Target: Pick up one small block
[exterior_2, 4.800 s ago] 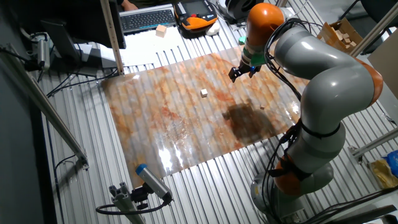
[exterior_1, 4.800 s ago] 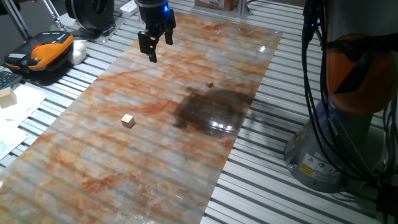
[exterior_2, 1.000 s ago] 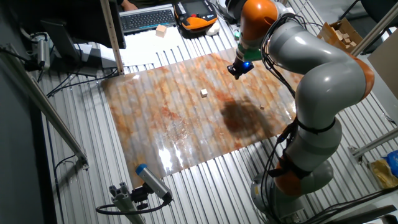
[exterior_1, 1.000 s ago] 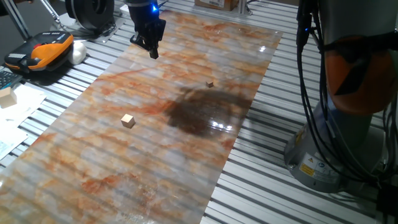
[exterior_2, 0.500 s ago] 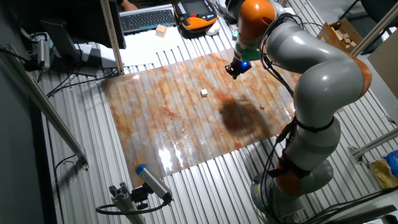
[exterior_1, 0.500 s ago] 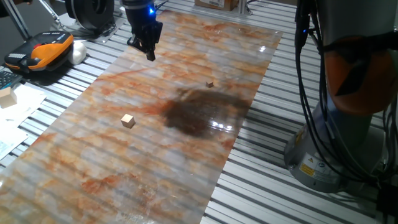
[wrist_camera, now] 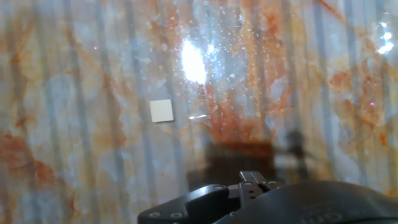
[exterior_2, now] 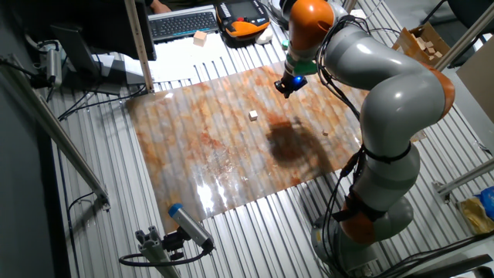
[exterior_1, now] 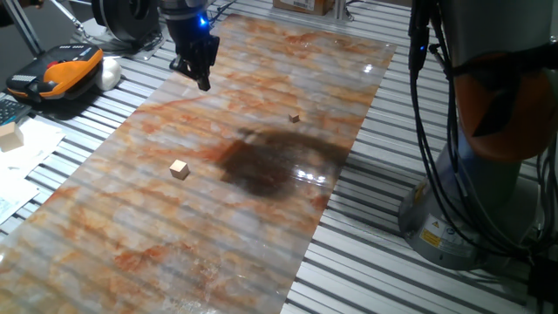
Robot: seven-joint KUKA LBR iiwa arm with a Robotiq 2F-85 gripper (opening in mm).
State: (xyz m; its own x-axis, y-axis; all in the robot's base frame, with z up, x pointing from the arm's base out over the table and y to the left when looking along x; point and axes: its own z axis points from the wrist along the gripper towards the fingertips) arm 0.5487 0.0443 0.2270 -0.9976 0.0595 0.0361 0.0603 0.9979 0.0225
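The small block [exterior_1: 180, 169] is a pale tan wooden cube lying alone on the marbled sheet [exterior_1: 131, 227]. It also shows in the other fixed view [exterior_2: 253, 115] and left of centre in the hand view [wrist_camera: 161, 111]. My gripper [exterior_1: 203, 80] hangs above the far left part of the sheet, well away from the block, with nothing in it. It also shows in the other fixed view [exterior_2: 286, 86]. Its fingers are closed. The hand view shows the hand's dark body at the bottom, the closed fingertips sticking up above it.
A much tinier brownish cube [exterior_1: 295, 117] lies on the sheet to the right. A bigger pale wooden block [exterior_1: 9, 131] lies off the sheet at the left. An orange-and-black device [exterior_1: 61, 74] sits near the far left corner. The arm's base [exterior_1: 488, 174] stands at the right.
My gripper has moved left along the far end of the sheet, and its shadow on the sheet has shifted left with it. The small block has not moved.
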